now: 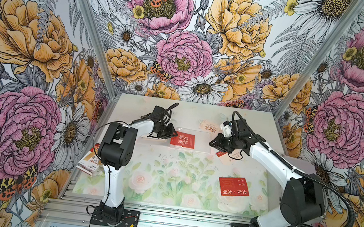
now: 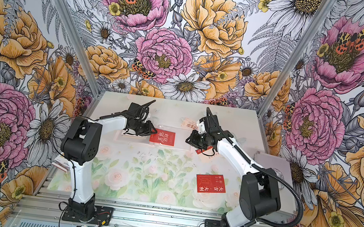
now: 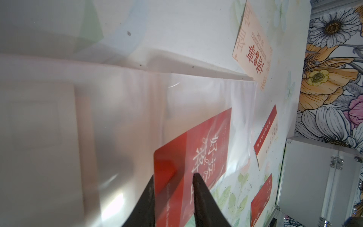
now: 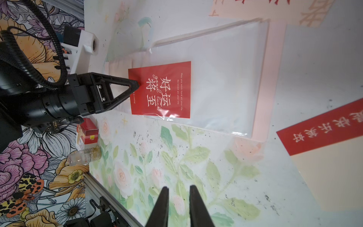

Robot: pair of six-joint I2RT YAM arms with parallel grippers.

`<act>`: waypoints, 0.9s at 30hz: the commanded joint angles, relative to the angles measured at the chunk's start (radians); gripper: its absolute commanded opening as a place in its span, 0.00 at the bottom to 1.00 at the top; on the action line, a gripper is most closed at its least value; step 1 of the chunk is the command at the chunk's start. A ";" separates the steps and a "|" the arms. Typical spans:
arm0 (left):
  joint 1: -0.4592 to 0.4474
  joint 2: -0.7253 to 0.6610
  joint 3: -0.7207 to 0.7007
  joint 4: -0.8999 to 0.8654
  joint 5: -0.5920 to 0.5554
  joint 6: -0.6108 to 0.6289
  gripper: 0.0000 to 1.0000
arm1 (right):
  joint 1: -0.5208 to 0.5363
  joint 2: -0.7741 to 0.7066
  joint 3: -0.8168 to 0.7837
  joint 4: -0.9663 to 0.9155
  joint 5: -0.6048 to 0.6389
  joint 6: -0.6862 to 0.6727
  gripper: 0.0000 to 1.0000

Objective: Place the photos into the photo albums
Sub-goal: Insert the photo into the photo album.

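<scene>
Four photos (image 1: 234, 186) (one lying on it), one photo album (image 1: 202, 141).

I see left arm (image 1: 143, 125) stretched forward, left fingers (image 3: 198, 196) slightly parted. Right arm (image 1: 266, 153) bent inward, right fingers (image 4: 196, 206) narrowly apart, low over counter.

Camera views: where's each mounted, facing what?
Top views: high behind the arm bases, looking down over the table; left arm and right arm show whole.
Left wrist: on the left arm, looking along left pincer at the red card.
Right wrist: on the right arm, past right pincer toward left pincer.
Shared: red card, every view.
</scene>
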 commanded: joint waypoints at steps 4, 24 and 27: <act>-0.011 -0.024 0.020 -0.014 -0.051 -0.006 0.34 | 0.011 -0.022 0.004 -0.003 0.012 -0.009 0.21; -0.044 -0.134 -0.025 -0.086 -0.209 0.017 0.37 | 0.019 0.009 0.026 -0.003 0.014 -0.016 0.21; -0.041 -0.135 -0.038 -0.087 -0.210 0.018 0.37 | 0.021 0.006 0.025 -0.003 0.018 -0.015 0.21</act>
